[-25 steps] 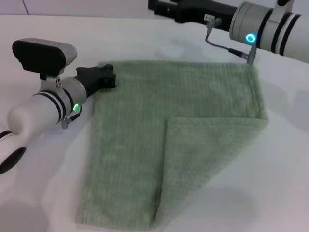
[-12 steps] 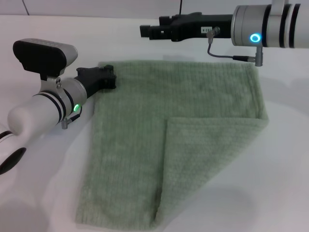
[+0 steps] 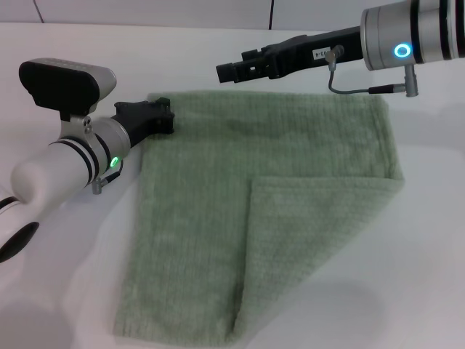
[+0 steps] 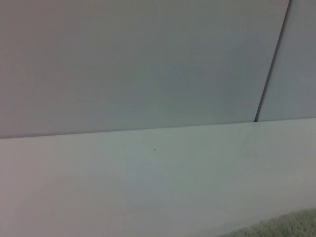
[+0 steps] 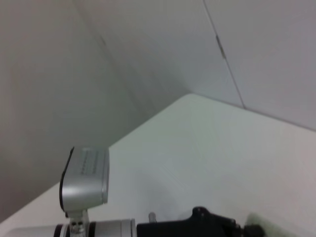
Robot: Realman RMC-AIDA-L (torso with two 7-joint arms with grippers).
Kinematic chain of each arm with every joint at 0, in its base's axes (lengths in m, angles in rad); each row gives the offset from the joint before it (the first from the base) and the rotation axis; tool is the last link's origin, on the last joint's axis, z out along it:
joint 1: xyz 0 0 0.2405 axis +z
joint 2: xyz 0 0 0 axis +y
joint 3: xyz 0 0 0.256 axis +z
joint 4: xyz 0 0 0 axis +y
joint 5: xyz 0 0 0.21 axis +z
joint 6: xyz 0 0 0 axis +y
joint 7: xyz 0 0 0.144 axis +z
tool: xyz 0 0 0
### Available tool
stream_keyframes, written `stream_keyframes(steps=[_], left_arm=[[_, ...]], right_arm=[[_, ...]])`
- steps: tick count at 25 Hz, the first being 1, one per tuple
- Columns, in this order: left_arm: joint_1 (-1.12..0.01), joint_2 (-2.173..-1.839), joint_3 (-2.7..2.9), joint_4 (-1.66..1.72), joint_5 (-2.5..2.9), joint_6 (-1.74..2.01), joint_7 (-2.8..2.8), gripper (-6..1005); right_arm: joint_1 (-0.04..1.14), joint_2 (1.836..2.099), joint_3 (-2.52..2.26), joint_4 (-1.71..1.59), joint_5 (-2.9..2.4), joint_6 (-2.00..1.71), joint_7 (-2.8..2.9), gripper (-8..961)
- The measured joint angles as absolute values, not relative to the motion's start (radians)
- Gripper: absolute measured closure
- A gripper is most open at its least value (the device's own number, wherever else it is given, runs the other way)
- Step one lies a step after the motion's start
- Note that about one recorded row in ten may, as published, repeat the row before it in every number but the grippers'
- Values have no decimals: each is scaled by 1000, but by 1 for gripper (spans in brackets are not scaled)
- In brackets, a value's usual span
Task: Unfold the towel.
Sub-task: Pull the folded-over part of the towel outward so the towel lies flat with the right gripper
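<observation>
Left gripper [image 3: 161, 116] at towel [image 3: 218, 218] 10 o'clock corner, grip indeterminate. Right gripper [image 3: 227, 71] raised at 12 o'clock, holding nothing, aperture unclear.

White counter [image 3: 407, 254] fills the frame. Pale wall panels [image 3: 145, 11] along top edge, dark vertical seam [image 3: 272, 13] top centre.

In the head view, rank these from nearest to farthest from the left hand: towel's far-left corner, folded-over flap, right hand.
1. Towel far-left corner, at the left hand.
2. Right hand, hovering past the far edge.
3. Folded-over flap, near-right part.
</observation>
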State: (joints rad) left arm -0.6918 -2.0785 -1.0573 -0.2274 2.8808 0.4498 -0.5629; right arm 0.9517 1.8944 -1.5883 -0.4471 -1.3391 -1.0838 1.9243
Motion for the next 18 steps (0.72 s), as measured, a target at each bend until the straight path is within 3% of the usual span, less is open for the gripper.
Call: stream_keyframes(steps=[18], left_arm=[[-692,-2079,-1061,-230,2881,449,-563,1000]], right_arm=[[1078,1888,-1571,-444,-1671,-1177,2113,229]])
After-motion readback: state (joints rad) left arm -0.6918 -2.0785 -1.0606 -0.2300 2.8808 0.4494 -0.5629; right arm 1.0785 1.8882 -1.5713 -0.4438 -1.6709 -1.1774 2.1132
